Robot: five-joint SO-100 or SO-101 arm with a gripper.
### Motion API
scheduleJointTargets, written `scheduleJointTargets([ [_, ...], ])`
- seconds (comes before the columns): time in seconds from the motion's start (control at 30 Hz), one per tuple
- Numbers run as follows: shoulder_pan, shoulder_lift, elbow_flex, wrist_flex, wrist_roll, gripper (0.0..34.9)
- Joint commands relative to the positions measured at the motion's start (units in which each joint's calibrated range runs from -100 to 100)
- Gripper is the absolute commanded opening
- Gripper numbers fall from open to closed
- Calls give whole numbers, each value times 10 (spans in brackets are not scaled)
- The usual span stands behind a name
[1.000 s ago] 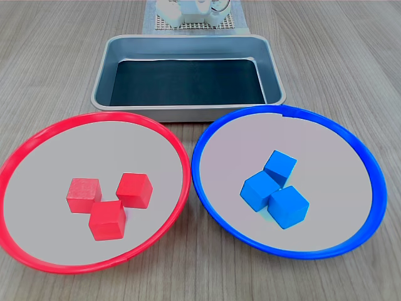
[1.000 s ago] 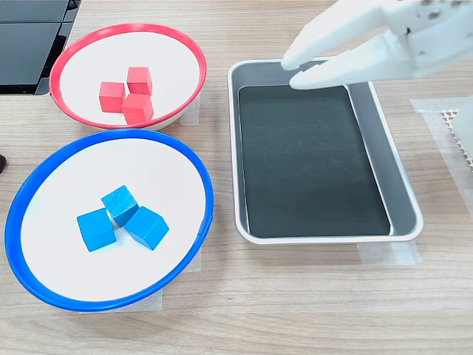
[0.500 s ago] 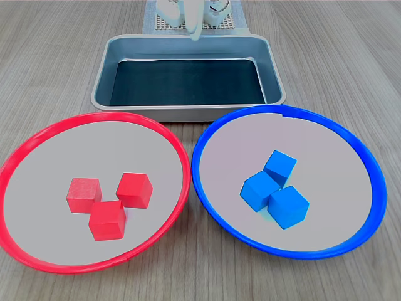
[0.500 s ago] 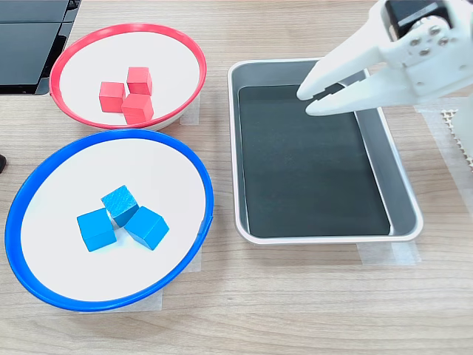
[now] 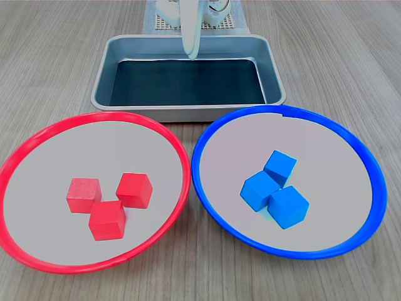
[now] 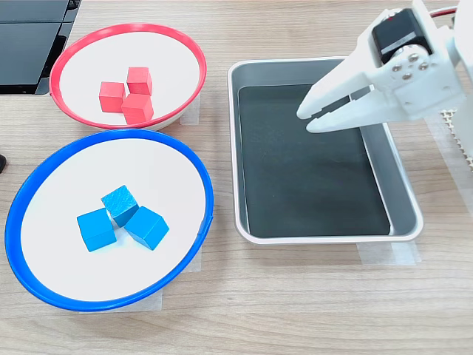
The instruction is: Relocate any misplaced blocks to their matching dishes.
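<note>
From my remote seat I see the sorting looks finished. In the second exterior view the three small matte red cubes (image 6: 126, 92) sit clustered inside the large round red-rimmed dish (image 6: 186, 44), and the three small matte blue cubes (image 6: 122, 218) huddle together in the large round blue-rimmed dish (image 6: 201, 185). Each cluster lies near the middle of its dish, where the shallow slope would let them settle. I find no cube of the wrong colour anywhere, so I judge nothing is left to move.

The rectangular grey metal tray (image 6: 405, 211) with its dark floor holds no cube. It stands just beside both dishes, between them and the arm's base, with tape at its corner, probably to keep it from sliding.

My white plastic gripper (image 6: 313, 118) hangs above the tray, tips pointing toward the dishes. Its jaws are slightly parted, with a narrow gap between the tips, and they pinch nothing and touch nothing. In the first exterior view it shows only as a thin white blade over the tray's far edge.
</note>
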Motion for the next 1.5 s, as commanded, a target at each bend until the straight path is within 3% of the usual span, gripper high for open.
scheduleJointTargets([
  [0.0,7,-3,0,-14,0,4],
  [1.47,8,-3,0,-14,0,4],
])
